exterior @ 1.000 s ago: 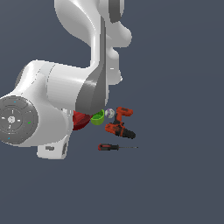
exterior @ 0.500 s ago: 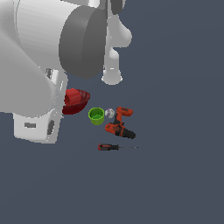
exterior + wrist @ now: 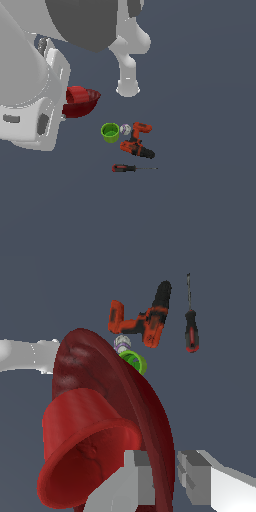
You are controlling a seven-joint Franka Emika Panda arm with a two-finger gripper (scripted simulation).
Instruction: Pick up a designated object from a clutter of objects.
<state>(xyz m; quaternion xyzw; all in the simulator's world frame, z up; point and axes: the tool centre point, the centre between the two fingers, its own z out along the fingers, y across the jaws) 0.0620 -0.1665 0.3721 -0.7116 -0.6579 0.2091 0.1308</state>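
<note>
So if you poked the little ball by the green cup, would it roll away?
Probably. The little ball looks round, so a poke should start it rolling. It might not get far, though, since the green cup and the drill sit close on either side.

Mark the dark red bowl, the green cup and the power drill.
dark red bowl (image 3: 82,102), exterior view, outer wall.
green cup (image 3: 110,132), exterior view, rim opening.
power drill (image 3: 145,320), wrist view, orange body.

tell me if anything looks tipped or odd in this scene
The dark red bowl hangs tilted nearly on edge, its rim between the gripper fingers, and a brighter red cup seems to sit against or inside it. The power drill lies on its side. Nothing looks spilled.
</note>
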